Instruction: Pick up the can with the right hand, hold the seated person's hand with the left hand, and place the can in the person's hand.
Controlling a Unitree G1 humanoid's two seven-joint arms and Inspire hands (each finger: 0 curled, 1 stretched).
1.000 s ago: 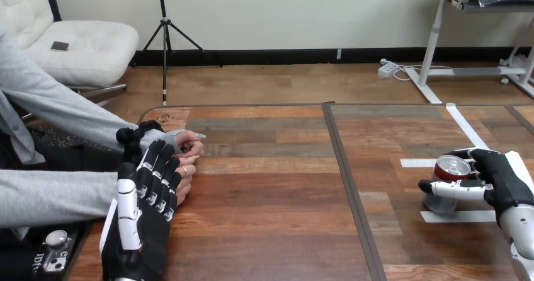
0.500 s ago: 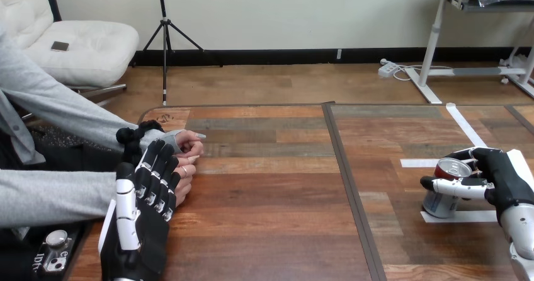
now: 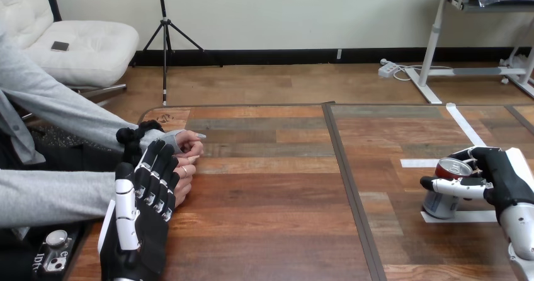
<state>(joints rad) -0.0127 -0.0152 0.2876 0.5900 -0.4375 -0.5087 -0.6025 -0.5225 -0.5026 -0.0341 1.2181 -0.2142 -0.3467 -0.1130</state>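
Observation:
A silver can (image 3: pixel 443 193) with a red top stands tilted at the table's right side, inside white tape marks. My right hand (image 3: pixel 497 177) is shut on it, thumb across its front and fingers round its far side. At the left edge the person's hands (image 3: pixel 186 161) rest clasped together on the wood. My left hand (image 3: pixel 146 205) is held level just in front of them, its fingers straight and their tips over the person's nearer hand. I cannot tell if they touch.
The wooden table (image 3: pixel 271 199) has a dark seam (image 3: pixel 349 186) running front to back right of the middle. White tape strips (image 3: pixel 463 126) mark the right side. A small black device (image 3: pixel 53 249) lies at the front left corner.
My right hand has closed further on the tilted can. My left hand has barely shifted. The person's hands have stayed still.

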